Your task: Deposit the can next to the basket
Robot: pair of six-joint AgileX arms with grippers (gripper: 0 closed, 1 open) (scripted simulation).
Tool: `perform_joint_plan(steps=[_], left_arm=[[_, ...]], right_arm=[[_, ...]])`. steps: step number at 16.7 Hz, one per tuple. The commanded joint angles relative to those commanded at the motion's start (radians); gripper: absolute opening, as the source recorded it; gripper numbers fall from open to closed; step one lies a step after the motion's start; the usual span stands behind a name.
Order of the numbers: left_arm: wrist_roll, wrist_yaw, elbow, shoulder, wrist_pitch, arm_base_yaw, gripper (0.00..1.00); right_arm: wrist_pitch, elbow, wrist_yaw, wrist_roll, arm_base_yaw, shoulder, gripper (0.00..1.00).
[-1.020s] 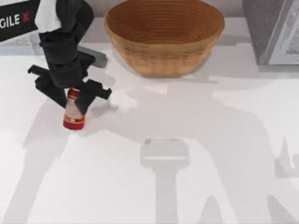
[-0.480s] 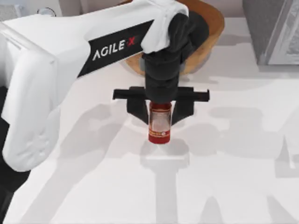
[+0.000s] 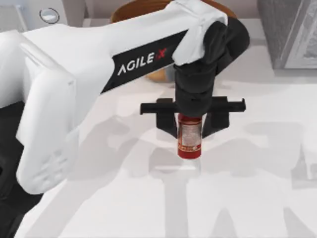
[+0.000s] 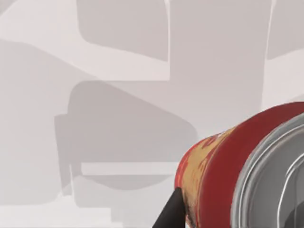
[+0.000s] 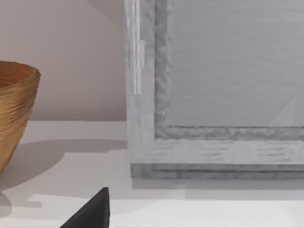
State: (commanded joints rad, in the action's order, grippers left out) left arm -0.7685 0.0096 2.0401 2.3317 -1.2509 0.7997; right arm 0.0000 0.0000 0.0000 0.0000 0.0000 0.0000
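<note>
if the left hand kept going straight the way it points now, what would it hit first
Probably the white table: the left hand, shut on the slim red can, points downward, with nothing visible beneath the can.

Glossy metal-topped can (image 3: 189,141); rough woven basket (image 5: 14,111).

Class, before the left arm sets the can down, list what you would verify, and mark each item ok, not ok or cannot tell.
1. Left gripper jaws closed on the can: ok.
2. Can upright: ok.
3. Can's base touching the table: cannot tell.
4. Can near the basket: ok, it hangs just in front of it.
5. Drop spot free of clutter: ok.
6. Right gripper out of the way: ok, it sits off by the grey box.
</note>
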Motion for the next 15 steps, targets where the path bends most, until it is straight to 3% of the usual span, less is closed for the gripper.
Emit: perform_joint_plan(steps=[9, 15], left_arm=[[0.001, 0.0, -0.024, 0.004, 0.028, -0.001, 0.0], [0.001, 0.0, -0.024, 0.004, 0.028, -0.001, 0.45]], right_arm=[[0.0, 0.0, 0.0, 0.0, 0.0, 0.0, 1.0], [0.0, 0.0, 0.0, 0.0, 0.0, 0.0, 1.0]])
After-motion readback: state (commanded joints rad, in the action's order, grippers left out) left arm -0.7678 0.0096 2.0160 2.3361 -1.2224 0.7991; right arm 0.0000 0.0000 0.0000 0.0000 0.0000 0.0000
